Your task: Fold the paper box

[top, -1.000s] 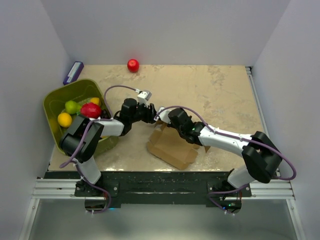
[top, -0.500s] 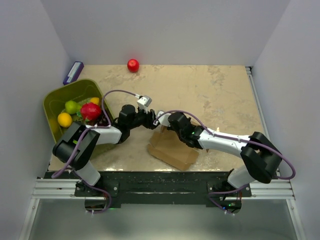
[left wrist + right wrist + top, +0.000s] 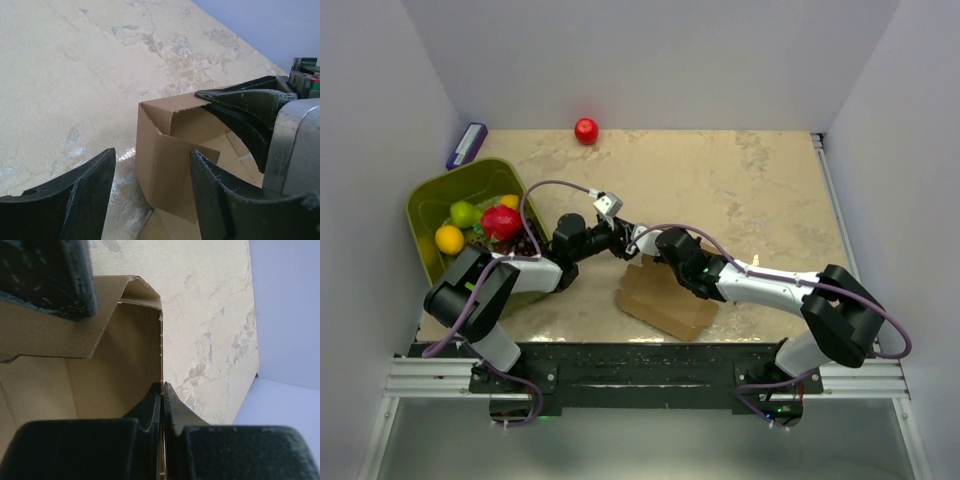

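1. The plain brown thin-cardboard paper box (image 3: pixel 665 300) stands half-raised on the beige stone-look table (image 3: pixel 760 190), near the front edge, between my two arms.
2. My right gripper (image 3: pixel 162 390) is pinched tight on the thin top edge of one upright wall.
3. My left gripper (image 3: pixel 152 156) is spread and holds nothing. The box's near corner lies just ahead, between its fingers.
4. The box's length runs away rightward, toward the right arm's base.
5. An olive-green plastic bin (image 3: pixel 425 200) of fruit sits to the left and a red ball (image 3: pixel 586 130) lies well behind. I judge that both grippers' fingers crowd the flap.
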Robot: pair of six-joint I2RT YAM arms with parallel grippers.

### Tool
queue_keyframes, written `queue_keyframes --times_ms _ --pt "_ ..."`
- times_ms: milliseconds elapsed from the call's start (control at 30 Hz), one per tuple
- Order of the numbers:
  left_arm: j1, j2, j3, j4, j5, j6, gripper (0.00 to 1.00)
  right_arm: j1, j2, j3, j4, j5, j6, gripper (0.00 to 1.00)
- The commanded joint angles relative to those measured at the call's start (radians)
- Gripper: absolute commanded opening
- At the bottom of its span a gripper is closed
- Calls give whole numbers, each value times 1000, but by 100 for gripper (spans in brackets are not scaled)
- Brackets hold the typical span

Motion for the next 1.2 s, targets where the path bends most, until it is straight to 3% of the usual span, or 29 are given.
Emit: queue_keyframes --times_ms 0,333,900,1167 --pt "2 52 -21 68 34 43 66 13 -21 -3 51 14 -15 0" --pt "2 87 -11 72 53 45 70 16 -20 -4 61 16 -10 0" --pt "-5 133 57 46 -20 -147 71 18 -20 -17 67 19 -19 0" --pt "-16 141 72 -52 -38 -115 59 19 -20 -17 73 24 -21 4"
